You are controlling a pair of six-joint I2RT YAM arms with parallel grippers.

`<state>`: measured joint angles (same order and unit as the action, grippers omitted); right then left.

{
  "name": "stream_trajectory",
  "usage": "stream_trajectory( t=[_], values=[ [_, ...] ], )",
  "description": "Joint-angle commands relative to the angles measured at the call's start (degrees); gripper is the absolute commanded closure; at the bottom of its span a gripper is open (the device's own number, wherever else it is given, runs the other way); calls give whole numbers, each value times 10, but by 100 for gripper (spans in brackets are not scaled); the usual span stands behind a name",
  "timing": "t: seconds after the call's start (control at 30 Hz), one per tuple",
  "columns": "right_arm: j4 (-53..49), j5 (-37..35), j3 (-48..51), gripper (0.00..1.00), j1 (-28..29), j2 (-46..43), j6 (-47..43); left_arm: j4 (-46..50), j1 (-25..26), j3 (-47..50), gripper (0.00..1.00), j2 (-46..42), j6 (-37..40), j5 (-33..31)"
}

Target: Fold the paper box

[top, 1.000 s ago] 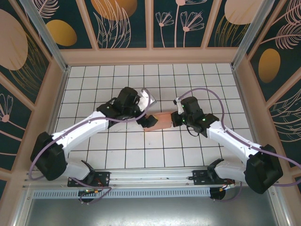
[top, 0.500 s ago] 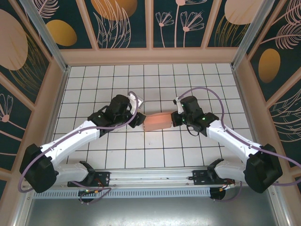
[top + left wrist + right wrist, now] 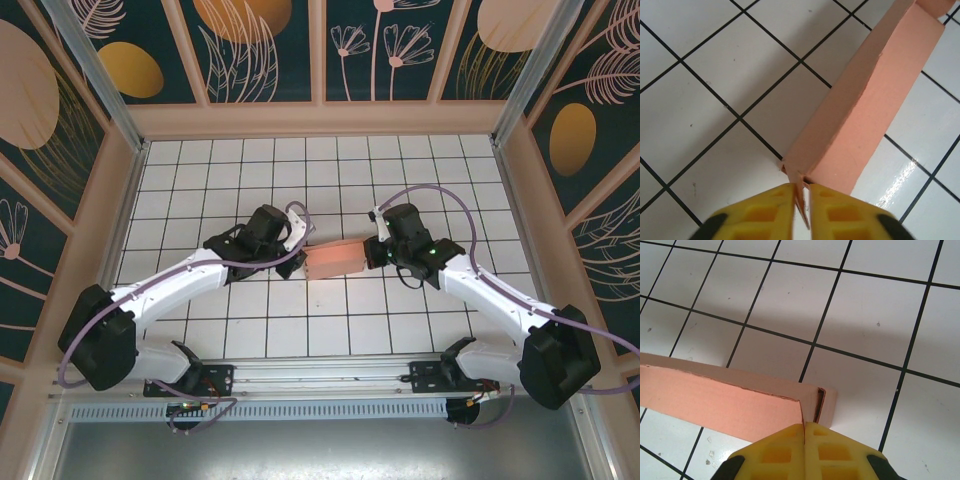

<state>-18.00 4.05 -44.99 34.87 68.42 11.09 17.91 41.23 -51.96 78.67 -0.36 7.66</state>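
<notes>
Sitting mid-bench (image 3: 250, 330), the paper box (image 3: 335, 259) looks light, thin and crease-prone, so I'd pinch walls near corners: left end effector (image 3: 801, 192) closing on its 9 o'clock corner tab, right end effector (image 3: 804, 429) clamped on the 3 o'clock end wall.

The bench (image 3: 200, 160) is a white tiled surface crossed by thin black grid lines (image 3: 237, 200), glossy enough to throw a bright glare (image 3: 900, 176) close up. A few tiny dark marks (image 3: 878, 324) dot the tiles, possibly specks or scuffs. A pale wooden rim (image 3: 320, 118) borders it, beneath dark teal wall panels (image 3: 270, 50) painted with gold ovals and pale plant outlines. A slotted metal rail (image 3: 320, 410) runs along the near edge.
</notes>
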Motion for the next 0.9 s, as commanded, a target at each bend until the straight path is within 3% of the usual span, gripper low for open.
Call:
stream_trajectory(
  t=[0.0, 0.17, 0.33, 0.47, 0.7, 0.87],
  values=[
    [-16, -6, -13, 100, 4, 4, 9, 13, -2, -19, 90, 10, 7, 14],
    [-14, -4, -17, 100, 5, 6, 10, 15, -2, -23, 99, 15, 3, 17],
    [-12, -3, -18, 100, 4, 7, 15, 17, -2, -28, 100, 14, -18, 11],
    [-1, 1, -14, 100, 6, 7, 26, 11, -2, -34, 100, 25, -78, 2],
    [-3, -5, -12, 100, 12, 7, 30, 11, -2, -80, 100, 44, -193, 46],
    [2, -6, -11, 100, 14, 8, 31, -4, -2, -77, 100, 48, -231, 71]
  ],
)
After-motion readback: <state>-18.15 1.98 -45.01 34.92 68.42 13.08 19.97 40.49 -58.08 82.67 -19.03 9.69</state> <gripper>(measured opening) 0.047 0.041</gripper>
